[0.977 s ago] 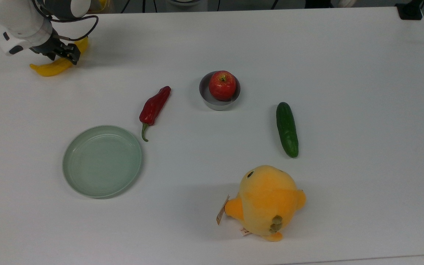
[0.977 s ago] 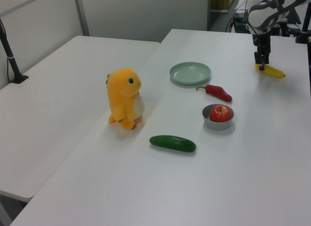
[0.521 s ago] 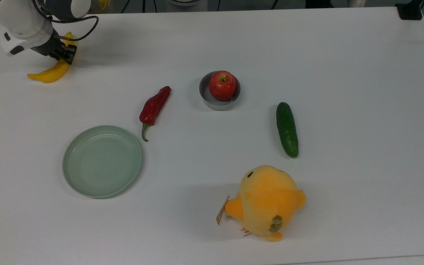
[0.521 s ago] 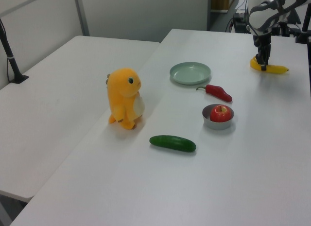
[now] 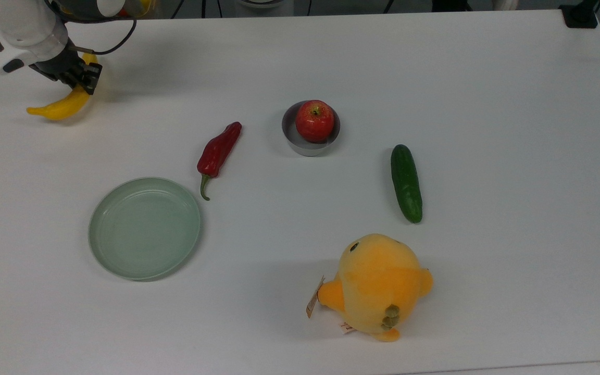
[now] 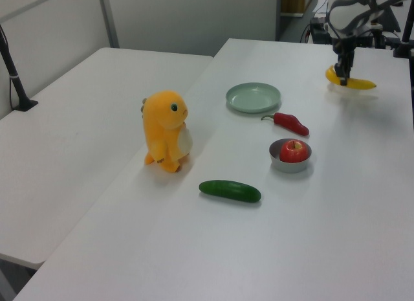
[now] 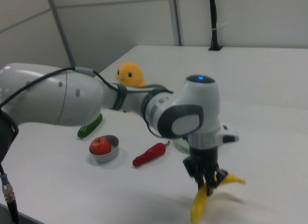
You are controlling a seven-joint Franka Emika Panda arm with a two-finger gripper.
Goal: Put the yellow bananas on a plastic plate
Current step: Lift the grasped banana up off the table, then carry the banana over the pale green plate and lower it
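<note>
the white table [image 5: 435,78] carries everything, and the plastic plate [image 5: 145,228] serves as the landmark. the robot arm [image 7: 72,101] reaches in at the top view's upper left, well apart from the plate. the yellow-orange plush toy [image 5: 378,284] sits well to the plate's right and a little lower in the top view. the plate itself lies flat with nothing on it. the green cucumber [image 5: 406,183] lies far to the plate's right, above the toy. the yellow bananas [image 5: 63,104], a single curved fruit, hang well above the plate toward the top view's upper left, lifted off the table with a shadow under them. the red pepper [image 5: 217,153] lies just beside the plate's upper right rim. the small grey bowl [image 5: 310,141] holds a red apple [image 5: 314,120], up and right of the plate. the gripper [image 5: 82,75] has its fingers closed around the banana's middle.
</note>
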